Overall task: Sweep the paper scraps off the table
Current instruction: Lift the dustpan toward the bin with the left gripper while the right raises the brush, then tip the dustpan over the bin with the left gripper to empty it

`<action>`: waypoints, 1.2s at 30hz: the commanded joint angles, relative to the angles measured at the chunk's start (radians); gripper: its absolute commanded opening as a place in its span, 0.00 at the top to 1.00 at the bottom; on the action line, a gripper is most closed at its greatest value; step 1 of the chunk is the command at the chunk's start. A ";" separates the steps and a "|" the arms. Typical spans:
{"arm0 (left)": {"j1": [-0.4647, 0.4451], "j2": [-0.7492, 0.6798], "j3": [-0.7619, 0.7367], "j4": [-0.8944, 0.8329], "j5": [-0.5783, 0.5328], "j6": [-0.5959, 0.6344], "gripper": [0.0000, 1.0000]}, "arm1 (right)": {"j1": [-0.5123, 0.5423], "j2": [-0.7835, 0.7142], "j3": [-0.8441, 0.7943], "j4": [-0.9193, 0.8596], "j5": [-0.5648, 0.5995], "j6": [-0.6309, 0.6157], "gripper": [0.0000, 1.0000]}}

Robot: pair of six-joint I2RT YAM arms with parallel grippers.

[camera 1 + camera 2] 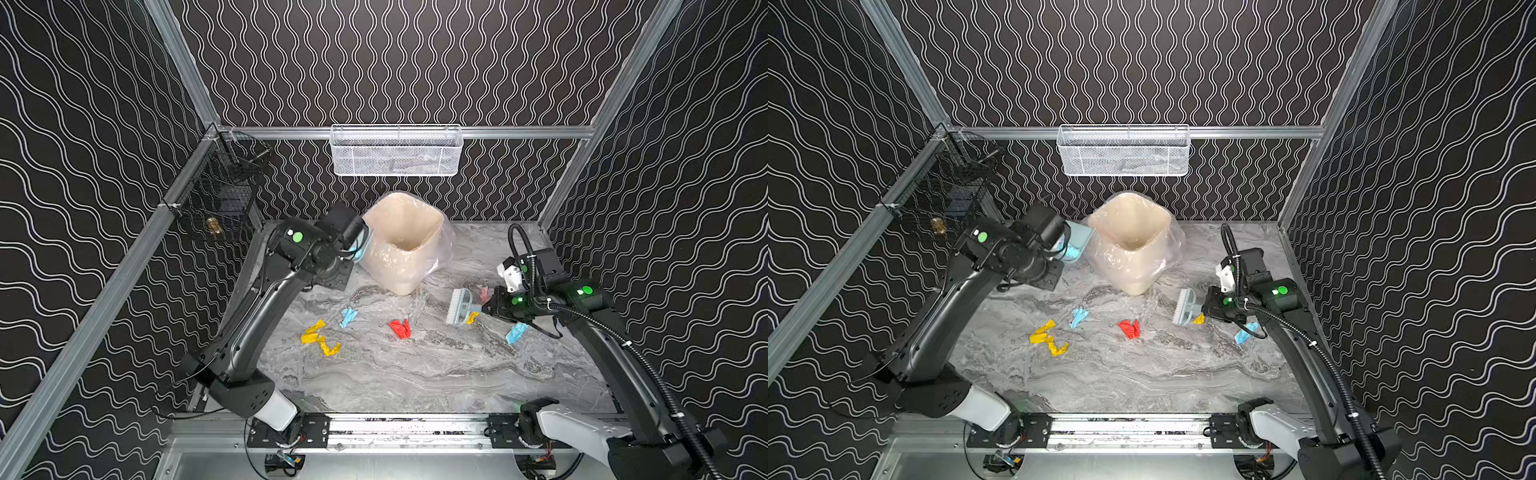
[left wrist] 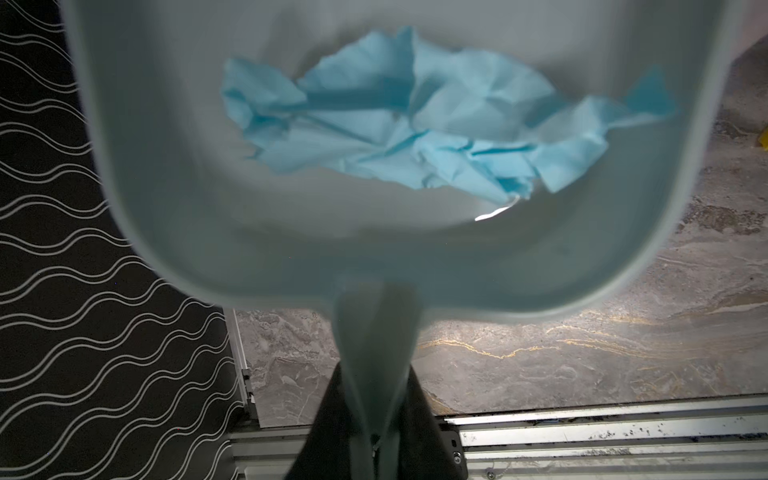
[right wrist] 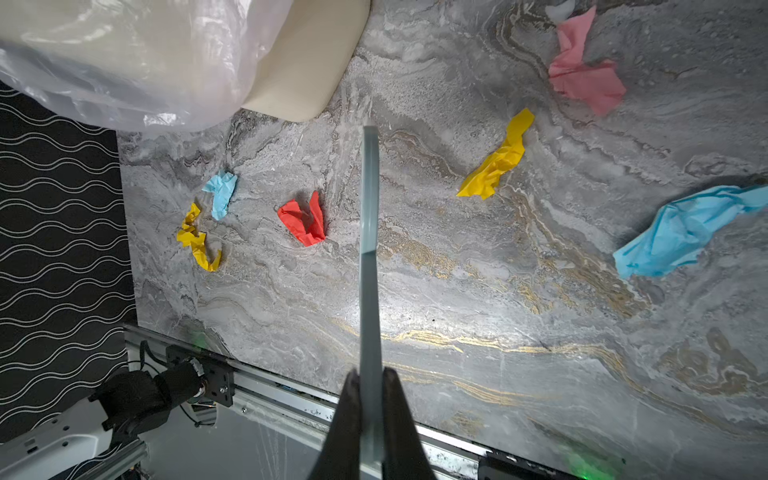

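Observation:
Several paper scraps lie on the marble table point(image 1: 415, 374): yellow twists point(image 1: 320, 337), a light blue one point(image 1: 348, 318), a red one point(image 1: 400, 328), a small yellow one point(image 1: 472, 318), a pink one point(image 1: 484, 293) and another light blue one point(image 1: 516, 333). My left gripper point(image 2: 376, 374) is shut on the handle of the pale blue dustpan point(image 1: 1080, 237). It holds the pan raised beside the bin, with a light blue scrap point(image 2: 399, 124) inside. My right gripper point(image 3: 371, 374) is shut on the handle of the white-bristled brush point(image 1: 459, 306), just above the small yellow scrap.
A beige bin point(image 1: 399, 274) with a clear plastic liner stands at the back middle of the table. A white mesh basket point(image 1: 396, 150) hangs on the back rail. A black wire basket point(image 1: 224, 195) hangs on the left rail. The aluminium rail point(image 1: 407, 428) edges the front.

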 commanded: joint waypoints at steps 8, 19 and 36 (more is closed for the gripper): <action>0.106 0.155 0.186 -0.017 -0.048 0.134 1.00 | -0.009 -0.016 -0.008 -0.002 -0.007 -0.021 1.00; 0.076 0.365 0.388 -0.025 -0.257 0.184 1.00 | -0.021 -0.016 -0.023 -0.021 -0.004 -0.050 1.00; -0.077 0.474 0.409 -0.036 -0.572 0.273 1.00 | -0.033 -0.041 -0.087 -0.038 -0.018 -0.084 1.00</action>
